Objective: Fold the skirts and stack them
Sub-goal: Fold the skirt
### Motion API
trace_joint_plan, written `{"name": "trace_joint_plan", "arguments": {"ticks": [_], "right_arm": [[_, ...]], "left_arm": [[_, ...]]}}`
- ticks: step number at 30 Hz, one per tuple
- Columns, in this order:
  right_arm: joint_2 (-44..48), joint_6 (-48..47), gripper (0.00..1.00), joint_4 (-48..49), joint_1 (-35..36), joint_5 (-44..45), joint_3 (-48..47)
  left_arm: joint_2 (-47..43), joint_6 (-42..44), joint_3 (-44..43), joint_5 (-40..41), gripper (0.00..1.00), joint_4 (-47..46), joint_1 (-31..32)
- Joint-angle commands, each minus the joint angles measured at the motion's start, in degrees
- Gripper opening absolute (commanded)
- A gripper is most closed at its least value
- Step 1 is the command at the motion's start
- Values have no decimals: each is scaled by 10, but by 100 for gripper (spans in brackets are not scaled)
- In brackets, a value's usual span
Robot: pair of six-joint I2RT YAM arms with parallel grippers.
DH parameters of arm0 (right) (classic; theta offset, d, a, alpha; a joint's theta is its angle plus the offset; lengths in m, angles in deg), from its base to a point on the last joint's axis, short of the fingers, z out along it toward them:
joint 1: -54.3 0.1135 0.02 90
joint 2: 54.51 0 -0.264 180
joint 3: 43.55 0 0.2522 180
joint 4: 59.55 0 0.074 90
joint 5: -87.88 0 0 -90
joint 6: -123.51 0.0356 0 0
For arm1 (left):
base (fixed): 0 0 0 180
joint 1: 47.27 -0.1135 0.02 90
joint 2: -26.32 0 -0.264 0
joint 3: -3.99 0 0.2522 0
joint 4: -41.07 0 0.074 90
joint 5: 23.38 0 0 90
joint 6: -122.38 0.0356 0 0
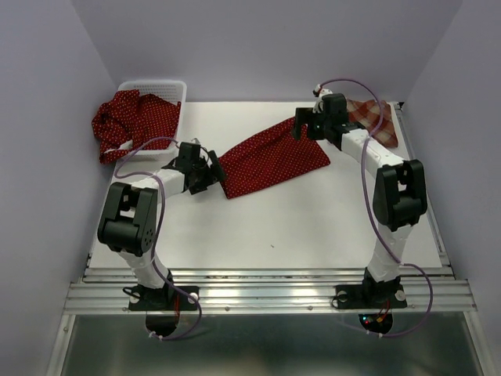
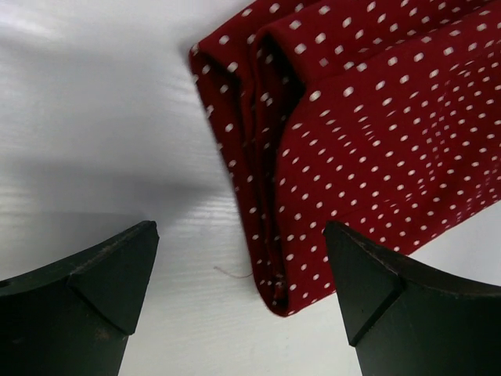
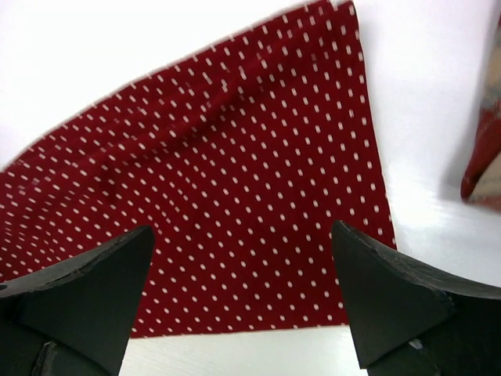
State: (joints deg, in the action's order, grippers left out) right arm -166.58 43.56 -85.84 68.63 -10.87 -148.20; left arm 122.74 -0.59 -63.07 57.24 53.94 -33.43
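Left tool (image 1: 210, 169) (image 2: 241, 231): spread wide and holding nothing; it hangs low over the near-left end of the dotted skirt (image 1: 270, 157) (image 2: 376, 117), with the layered corner lying between its fingers.
Right tool (image 1: 302, 125) (image 3: 241, 229): also wide open and empty, poised over the far-right end of the same skirt (image 3: 235, 157), whose straight edge and corner show just beyond its fingers.
Why so placed: one tool at each end looks to me like a setup for pinching both ends and bringing one over the other.
Where the skirt is: flat on the table (image 1: 274, 227), mid-field, between the two tools.
Long axis: diagonal, from near-left to far-right; the doubled, creased end points at the left tool, the single flat end at the right.
Plaid skirt (image 1: 377, 117) (image 3: 481, 157): at the far-right corner, just beyond the right tool, apart from the dotted one.
Heap of dotted skirts (image 1: 121, 121): spilling over the basket (image 1: 160, 84) at far left, not yet folded.
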Motion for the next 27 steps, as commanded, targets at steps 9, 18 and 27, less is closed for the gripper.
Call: {"name": "trace_joint_plan", "arguments": {"ticks": [9,18,27], "right_arm": [[48,-6,100,7,2,51,44],[60,-9,100,7,2,73,48],[70,-17,100,7,2,104,63]], "left_arm": [[72,-13,-43,-16,98,-49,26],[117,-21,-76,25,67,-19,45],[159,-24,-125,74,31,27,50]]}}
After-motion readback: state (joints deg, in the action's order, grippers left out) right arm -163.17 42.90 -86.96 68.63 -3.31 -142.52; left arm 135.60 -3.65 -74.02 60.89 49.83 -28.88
